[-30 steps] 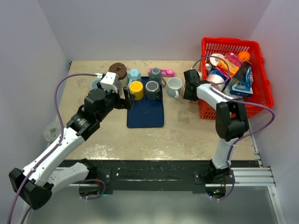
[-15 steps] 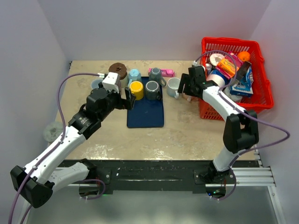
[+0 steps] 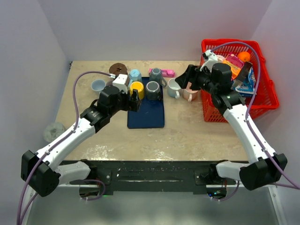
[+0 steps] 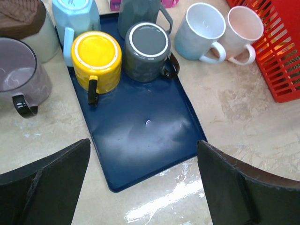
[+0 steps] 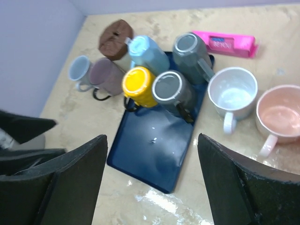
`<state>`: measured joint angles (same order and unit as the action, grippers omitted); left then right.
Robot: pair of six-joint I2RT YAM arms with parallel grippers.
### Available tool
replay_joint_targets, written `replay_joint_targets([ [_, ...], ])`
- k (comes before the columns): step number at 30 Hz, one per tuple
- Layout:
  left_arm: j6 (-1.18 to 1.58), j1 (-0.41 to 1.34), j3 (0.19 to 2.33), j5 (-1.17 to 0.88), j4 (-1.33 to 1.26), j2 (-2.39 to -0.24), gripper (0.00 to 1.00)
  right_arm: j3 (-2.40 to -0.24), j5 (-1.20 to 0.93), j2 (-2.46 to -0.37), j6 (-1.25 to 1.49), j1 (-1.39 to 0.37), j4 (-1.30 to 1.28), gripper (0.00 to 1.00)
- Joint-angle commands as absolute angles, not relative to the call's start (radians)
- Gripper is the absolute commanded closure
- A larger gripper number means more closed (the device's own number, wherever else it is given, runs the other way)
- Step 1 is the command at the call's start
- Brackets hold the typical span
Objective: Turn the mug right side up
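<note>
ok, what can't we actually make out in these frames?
Top view: red plastic basket contents are jumbled, small and partly behind the right arm.
Left wrist view: light blue mug and tall grey mug are cut by the top edge.
Right wrist view: pink box lettering is too blurred to read.
All views: upside-down yellow mug and dark grey mug show only bases; insides hidden.
Top view: pale round object at far left is too small to identify.

Bare near tray [image 4: 140,136] (mugs [image 4: 147,52] behind)
</note>
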<state>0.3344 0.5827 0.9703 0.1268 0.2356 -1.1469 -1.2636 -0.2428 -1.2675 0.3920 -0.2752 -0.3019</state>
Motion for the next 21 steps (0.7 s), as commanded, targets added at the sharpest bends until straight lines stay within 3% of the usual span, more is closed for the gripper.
replay_joint_targets([
  [1,0.376,0.580,1.014,0.112,0.198,-1.173,0.01,-1.290,-0.362,-1.223,0.344,-0.273,-0.287,0.19],
  [15,0.345,0.575,1.137,0.331,0.109,-1.526,0.01,-1.262,-0.454,-1.048,0.316,-0.273,-0.363,0.18],
  [21,0.269,0.505,1.241,0.263,0.130,-1.703,0.01,-1.235,-0.449,-1.009,0.314,-0.273,-0.376,0.18],
])
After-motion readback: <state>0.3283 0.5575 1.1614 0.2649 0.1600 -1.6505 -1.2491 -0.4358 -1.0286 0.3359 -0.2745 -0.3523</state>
